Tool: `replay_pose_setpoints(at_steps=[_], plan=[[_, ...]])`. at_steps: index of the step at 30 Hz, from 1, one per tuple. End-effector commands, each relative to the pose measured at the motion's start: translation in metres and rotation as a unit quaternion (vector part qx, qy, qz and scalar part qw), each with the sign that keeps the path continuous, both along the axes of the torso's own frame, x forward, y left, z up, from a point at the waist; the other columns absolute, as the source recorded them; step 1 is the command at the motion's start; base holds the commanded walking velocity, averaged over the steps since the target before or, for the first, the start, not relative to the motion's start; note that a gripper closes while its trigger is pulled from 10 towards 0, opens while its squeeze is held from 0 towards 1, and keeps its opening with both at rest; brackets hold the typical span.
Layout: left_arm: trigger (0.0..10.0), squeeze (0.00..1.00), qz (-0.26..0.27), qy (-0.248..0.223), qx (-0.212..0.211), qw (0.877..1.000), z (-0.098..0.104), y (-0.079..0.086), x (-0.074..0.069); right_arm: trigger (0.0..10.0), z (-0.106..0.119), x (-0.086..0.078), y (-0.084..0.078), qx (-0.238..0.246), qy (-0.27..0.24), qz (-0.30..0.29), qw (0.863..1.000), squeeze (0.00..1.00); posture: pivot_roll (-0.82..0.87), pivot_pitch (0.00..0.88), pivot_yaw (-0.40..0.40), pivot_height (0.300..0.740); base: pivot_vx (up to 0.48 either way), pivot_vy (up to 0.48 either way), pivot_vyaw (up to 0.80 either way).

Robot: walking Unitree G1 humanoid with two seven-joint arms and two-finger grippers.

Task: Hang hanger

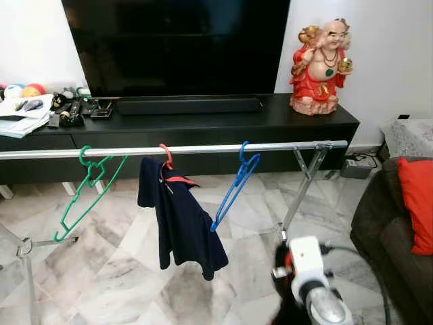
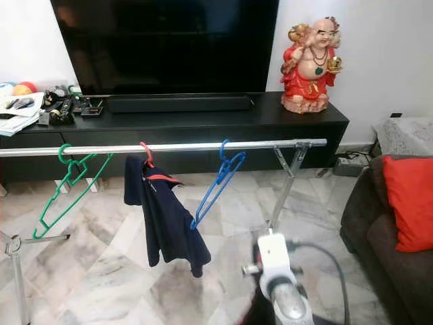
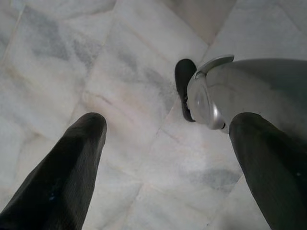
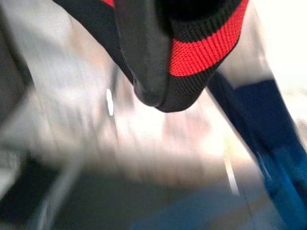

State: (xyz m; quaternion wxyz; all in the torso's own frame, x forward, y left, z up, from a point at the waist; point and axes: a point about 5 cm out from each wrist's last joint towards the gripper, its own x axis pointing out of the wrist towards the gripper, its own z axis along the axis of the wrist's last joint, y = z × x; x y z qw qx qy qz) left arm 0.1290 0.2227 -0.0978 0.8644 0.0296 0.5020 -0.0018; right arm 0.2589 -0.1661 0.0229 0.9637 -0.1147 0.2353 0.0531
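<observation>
A silver rail [image 1: 203, 148] runs across in front of me. On it hang a green hanger [image 1: 86, 186], a red hanger [image 1: 165, 156] carrying a navy shirt [image 1: 181, 227], and a blue hanger [image 1: 233, 186]. My right arm [image 1: 308, 274] is raised low at the front right, below the rail's right end. In the blurred right wrist view my right gripper [image 4: 158, 91] is shut on a black and red knit garment [image 4: 204, 50], with something blue beyond it. My left gripper [image 3: 168, 124] hangs open over the marble floor beside my foot [image 3: 211, 91].
A black TV console [image 1: 203, 122] with a large TV [image 1: 176, 44] stands behind the rail, and a red figurine [image 1: 319, 68] sits on its right end. Clutter lies on its left end. A dark sofa with a red cushion [image 1: 418, 203] is at the right. The rail's legs [image 1: 301, 186] stand on the marble floor.
</observation>
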Motion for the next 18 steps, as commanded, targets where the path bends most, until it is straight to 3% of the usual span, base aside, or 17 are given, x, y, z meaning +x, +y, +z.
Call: replay_pose_setpoints(at_steps=[1,4,5,7,9,18], plan=[[10.0,0.00,-0.005,0.005,0.003,1.000,0.000,0.002,-0.002,10.0,-0.009,0.005,0.004,-0.008,0.005,0.001,1.000,0.00,0.01,0.019,0.031,0.740,0.000,0.000,0.00],[10.0,0.00,0.000,0.002,0.004,1.000,0.000,0.003,-0.002,10.0,0.010,0.018,0.019,0.074,-0.053,0.011,0.996,0.00,0.00,0.023,0.035,0.740,0.000,0.000,0.00],[10.0,0.00,0.000,0.002,0.004,1.000,0.000,0.003,-0.002,10.0,0.011,0.020,0.022,0.077,-0.055,0.018,0.995,0.00,0.00,0.023,0.035,0.740,0.000,0.000,0.00],[10.0,0.00,-0.002,0.004,0.006,1.000,0.000,0.003,-0.002,10.0,0.007,0.022,0.027,0.057,-0.042,0.042,0.997,0.00,0.00,0.025,0.037,0.740,0.000,0.000,0.00],[10.0,0.00,-0.004,0.004,0.006,1.000,0.000,0.003,-0.001,10.0,-0.008,0.022,0.029,0.006,-0.006,0.058,0.998,0.00,-0.01,0.033,0.041,0.740,0.000,0.000,0.00],[10.0,0.00,0.002,0.002,0.003,1.000,0.000,0.002,-0.001,10.0,-0.038,0.012,0.026,0.050,0.051,0.003,0.997,0.00,0.01,0.042,0.037,0.740,0.000,0.000,0.00]])
